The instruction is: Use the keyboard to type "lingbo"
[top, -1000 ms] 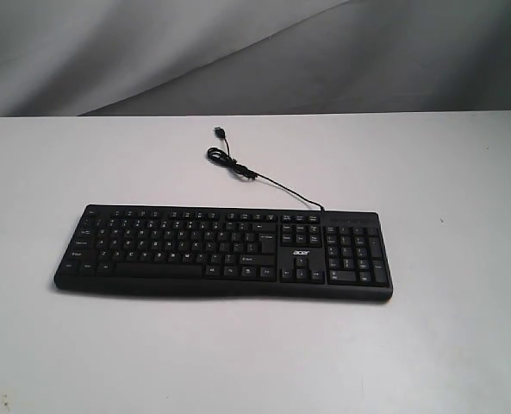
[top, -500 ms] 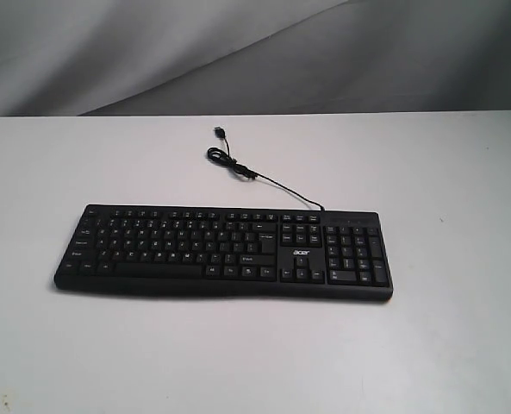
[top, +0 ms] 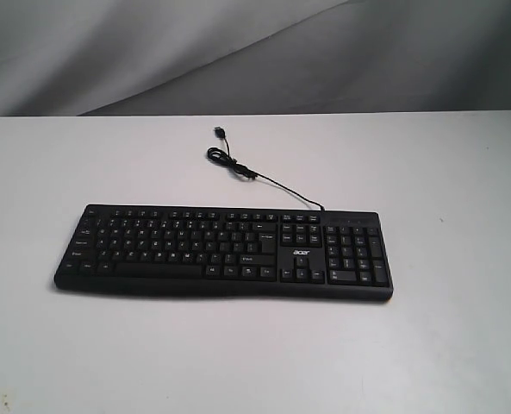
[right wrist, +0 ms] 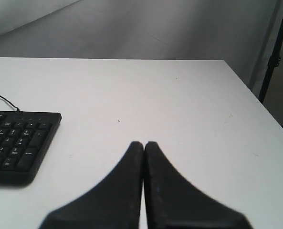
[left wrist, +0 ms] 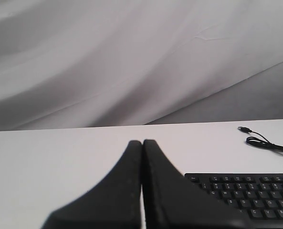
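Note:
The long black keyboard (top: 223,251) with white legends and an "acer" logo lies flat in the middle of the white table, its number pad to the right. Its thin black USB cable (top: 238,166) curls away behind it. Neither arm shows in the exterior view. In the left wrist view my left gripper (left wrist: 142,142) is shut and empty, with the keyboard's left end (left wrist: 248,193) just beside it. In the right wrist view my right gripper (right wrist: 143,143) is shut and empty, off the keyboard's number-pad end (right wrist: 19,143).
The white table (top: 453,345) has bare surface on every side of the keyboard. A grey cloth backdrop (top: 238,52) hangs behind it. The table's right edge (right wrist: 256,95) and a black stand leg (right wrist: 273,62) beyond it show in the right wrist view.

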### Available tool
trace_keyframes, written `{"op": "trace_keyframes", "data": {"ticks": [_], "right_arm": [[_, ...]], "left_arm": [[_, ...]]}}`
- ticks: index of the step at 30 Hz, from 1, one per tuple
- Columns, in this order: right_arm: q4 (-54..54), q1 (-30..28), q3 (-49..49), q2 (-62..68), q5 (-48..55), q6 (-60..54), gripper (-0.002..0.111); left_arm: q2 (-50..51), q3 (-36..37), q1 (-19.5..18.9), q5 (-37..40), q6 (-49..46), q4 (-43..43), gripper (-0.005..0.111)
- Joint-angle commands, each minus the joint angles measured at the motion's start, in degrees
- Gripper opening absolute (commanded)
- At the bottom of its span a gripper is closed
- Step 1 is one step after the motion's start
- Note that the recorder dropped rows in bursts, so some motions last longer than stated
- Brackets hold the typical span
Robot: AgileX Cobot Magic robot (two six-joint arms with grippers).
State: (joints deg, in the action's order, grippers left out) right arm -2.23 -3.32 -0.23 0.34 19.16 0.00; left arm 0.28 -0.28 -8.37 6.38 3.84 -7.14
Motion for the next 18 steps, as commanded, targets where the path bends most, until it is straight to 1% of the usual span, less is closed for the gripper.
{"op": "trace_keyframes", "data": {"ticks": [1,18], "right_arm": [[0.0,-0.2,0.2,-0.3,0.0,0.4,0.000],[0.0,-0.2,0.2,-0.3,0.0,0.6,0.000]], "left_arm": [[-0.3,0.3,0.4,-0.5,0.1,0.0,0.001],[-0.3,0.3,0.4,-0.5,0.1,0.0,0.001]]}}
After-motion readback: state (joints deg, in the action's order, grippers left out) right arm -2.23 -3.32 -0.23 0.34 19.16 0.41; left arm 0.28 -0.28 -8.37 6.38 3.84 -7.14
